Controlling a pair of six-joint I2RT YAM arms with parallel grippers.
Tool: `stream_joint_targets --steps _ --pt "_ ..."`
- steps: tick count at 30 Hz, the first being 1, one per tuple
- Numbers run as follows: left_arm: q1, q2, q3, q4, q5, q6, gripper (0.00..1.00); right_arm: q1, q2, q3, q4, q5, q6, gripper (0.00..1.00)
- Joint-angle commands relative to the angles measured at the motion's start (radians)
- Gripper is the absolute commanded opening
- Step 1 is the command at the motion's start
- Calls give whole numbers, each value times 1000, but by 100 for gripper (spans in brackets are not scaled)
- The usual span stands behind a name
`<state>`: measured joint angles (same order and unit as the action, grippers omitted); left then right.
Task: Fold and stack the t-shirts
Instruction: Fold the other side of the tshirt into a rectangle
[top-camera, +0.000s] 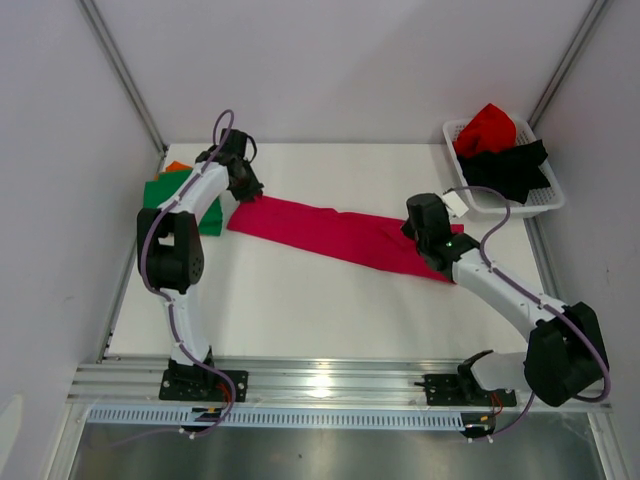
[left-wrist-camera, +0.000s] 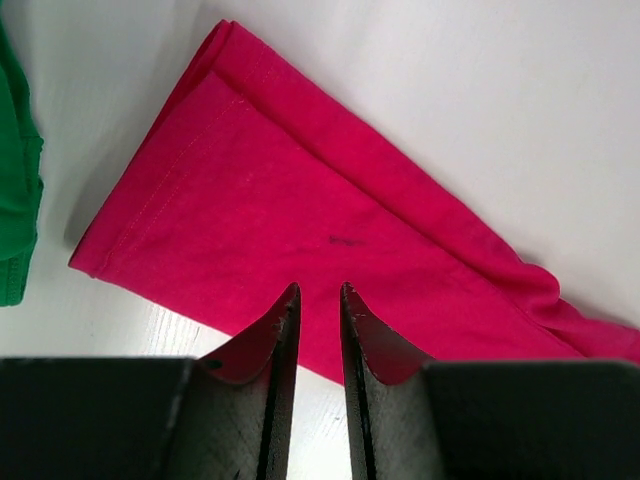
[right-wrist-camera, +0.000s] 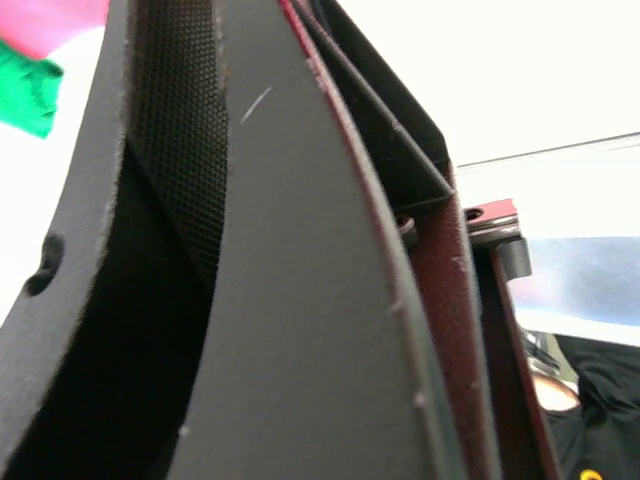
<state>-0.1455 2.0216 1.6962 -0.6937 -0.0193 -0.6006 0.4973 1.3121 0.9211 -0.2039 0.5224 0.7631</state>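
While the pink shirt (top-camera: 330, 232) lies as one long strip slanting across the table (top-camera: 300, 300), left fingers (left-wrist-camera: 280, 335) hover over its far-left end, slightly apart and empty. Right fingers (right-wrist-camera: 300, 300) sit at its near-right end; grip cannot be told.

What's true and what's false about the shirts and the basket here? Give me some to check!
1. The pink shirt lies on the table as a long strip. True.
2. The green shirt sits beside the left arm. True.
3. The basket holds a yellow shirt. False: it holds a red shirt and a black shirt.
4. The basket stands on the table's left side. False: it is at the far right corner.
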Motion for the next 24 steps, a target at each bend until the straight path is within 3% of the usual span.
stream_joint_targets --steps 1,6,13,24 --pt "-6 -26 -6 -1 12 13 25 15 30 -54 -25 -6 38 23" --pt "-6 -21 -9 -4 12 15 25 23 188 -36 -6 27 2 23" --pt "-6 -18 -7 -15 -5 22 25 61 415 126 -45 4 -93 23" --pt "-6 6 -4 -13 -5 27 25 69 495 174 -43 37 -119 23"
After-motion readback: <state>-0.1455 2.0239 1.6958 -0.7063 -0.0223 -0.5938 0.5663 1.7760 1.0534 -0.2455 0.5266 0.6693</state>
